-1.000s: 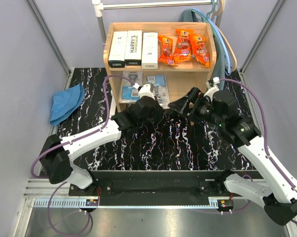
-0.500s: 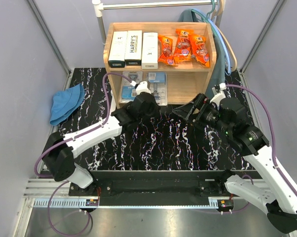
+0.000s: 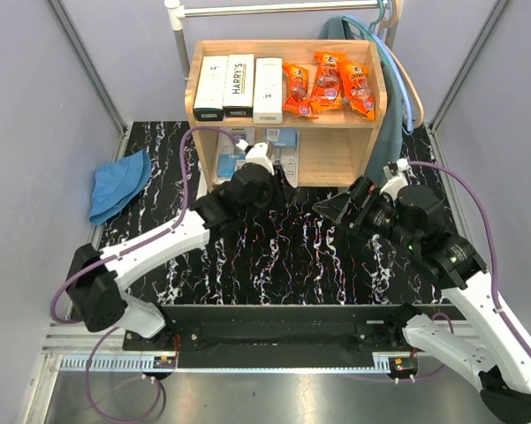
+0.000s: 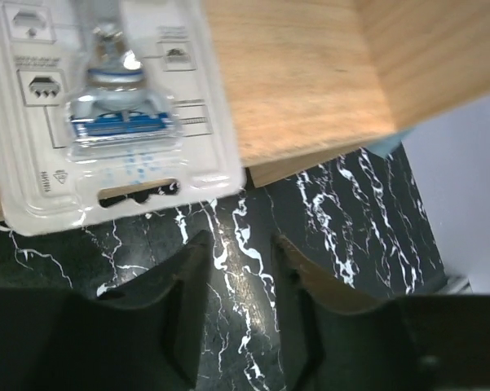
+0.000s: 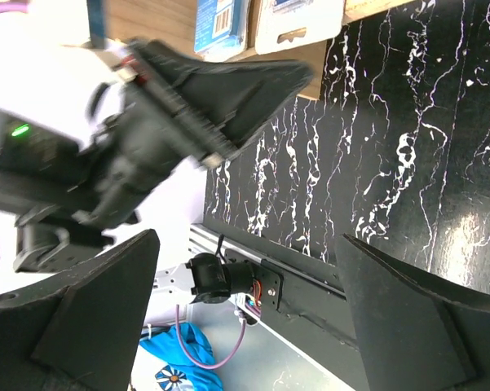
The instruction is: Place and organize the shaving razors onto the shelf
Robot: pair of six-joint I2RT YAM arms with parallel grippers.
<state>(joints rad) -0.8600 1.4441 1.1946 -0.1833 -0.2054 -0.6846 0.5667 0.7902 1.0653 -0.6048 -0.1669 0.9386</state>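
Observation:
The wooden shelf (image 3: 372, 97) holds three white razor boxes (image 3: 238, 87) and three orange pouches (image 3: 329, 84) on its top tier. Two blister cards (image 3: 284, 141) lie on the lower tier. In the left wrist view one blister card (image 4: 114, 106) rests flat on the lower board (image 4: 302, 81), its hang-hole end overhanging the front edge. My left gripper (image 4: 240, 244) sits just in front of that card, jaws apart with only the marble table between them. My right gripper (image 3: 332, 208) hovers over the table to the shelf's right front, open wide and holding nothing (image 5: 249, 244).
A blue cloth hat (image 3: 119, 184) lies at the table's left edge. A metal clothes rail (image 3: 274, 9) with hangers (image 3: 398, 79) stands behind and beside the shelf. The left arm's wrist (image 5: 147, 122) fills part of the right wrist view.
My left gripper stayed at the lower tier and its jaws opened, leaving the blister card on the board. The right arm drew back to the right, away from the shelf.

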